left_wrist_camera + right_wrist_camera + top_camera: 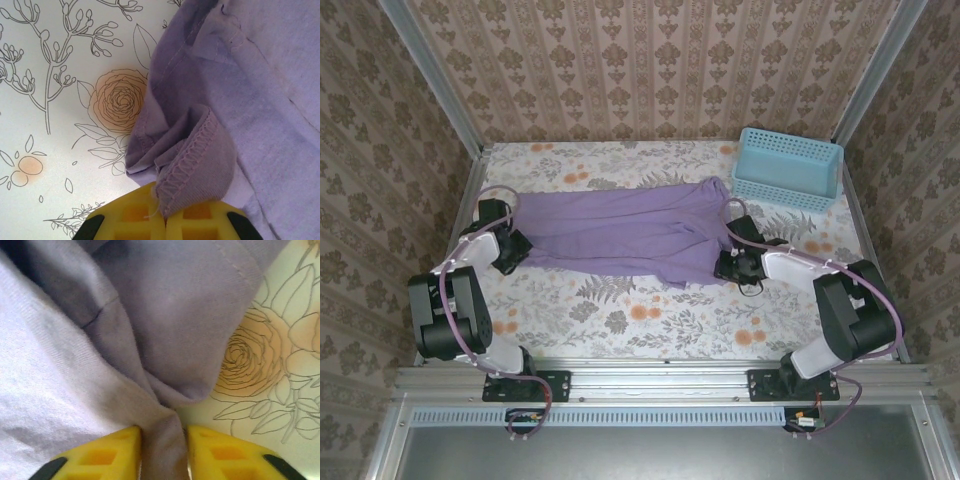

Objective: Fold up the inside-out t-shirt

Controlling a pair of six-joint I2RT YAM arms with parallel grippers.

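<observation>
Overhead, the t-shirt [620,235] lies stretched sideways across the middle of the table [640,325], a long purple band running from 9 o'clock towards 3 o'clock. It is rumpled, with its wider, bunched end at the 3 o'clock side. A blue basket [790,168] stands at about 1 o'clock, apart from the cloth, hard against the far right corner.

The left gripper [515,250] sits at the 9 o'clock end of the t-shirt. In its wrist view the left gripper [165,227] has its yellow fingers [135,220] pressed together, pinching a stitched hem of the t-shirt [240,110]. The hem curls up out of the seam between them towards 12 o'clock. More purple cloth spreads away to 1 and 3 o'clock, and an orange rose printed on the table cover [50,165] shows at 10 o'clock.

The right gripper [727,265] is at the t-shirt's lower corner, at about 4 o'clock of the cloth. In its wrist view the right gripper [162,455] has a twisted fold of the t-shirt [165,315] running between its yellow fingers [112,457]. The fold nearly fills the narrow gap, but the fingers are still closing and not yet clamped on it. Cloth fans out from there to 9, 11 and 12 o'clock, while the flowered table cover [295,450] lies bare at 3 o'clock.
</observation>
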